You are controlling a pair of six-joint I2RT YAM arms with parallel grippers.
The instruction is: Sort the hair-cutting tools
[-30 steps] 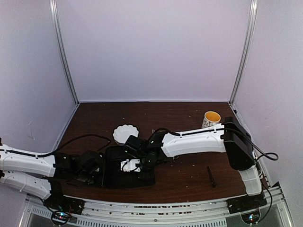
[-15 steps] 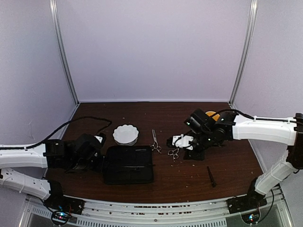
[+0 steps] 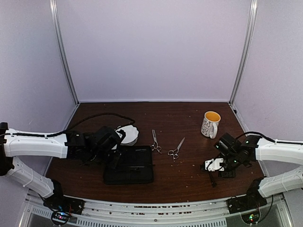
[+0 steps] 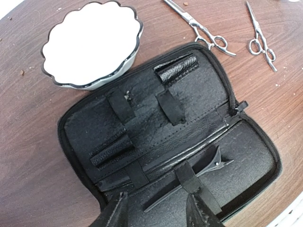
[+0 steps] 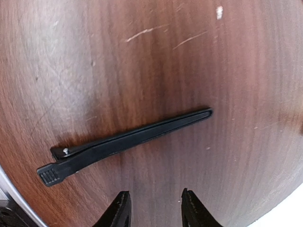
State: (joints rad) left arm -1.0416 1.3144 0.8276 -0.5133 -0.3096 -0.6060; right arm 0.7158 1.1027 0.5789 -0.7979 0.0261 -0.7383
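Hovering right over the loose hair clip [image 5: 128,139] near the front edge, the right gripper [image 5: 154,210] has its fingers spread a little and nothing in them. The clip just lies flat on the table [image 5: 142,56] past the tips. At 9 o'clock from there the black case [image 4: 246,156] lies unzipped and open, with a second clip [image 4: 189,177] tucked under a strap inside. The left gripper [image 4: 156,213] hangs over the case's edge, fingers apart, empty too. One pair of scissors [image 3: 154,140] and the other pair [image 3: 176,149] lie on the wood at 2 o'clock from the case. The white bowl [image 4: 92,42] is just beside the case at 12, and the mug [image 3: 210,124] is further back at 2.
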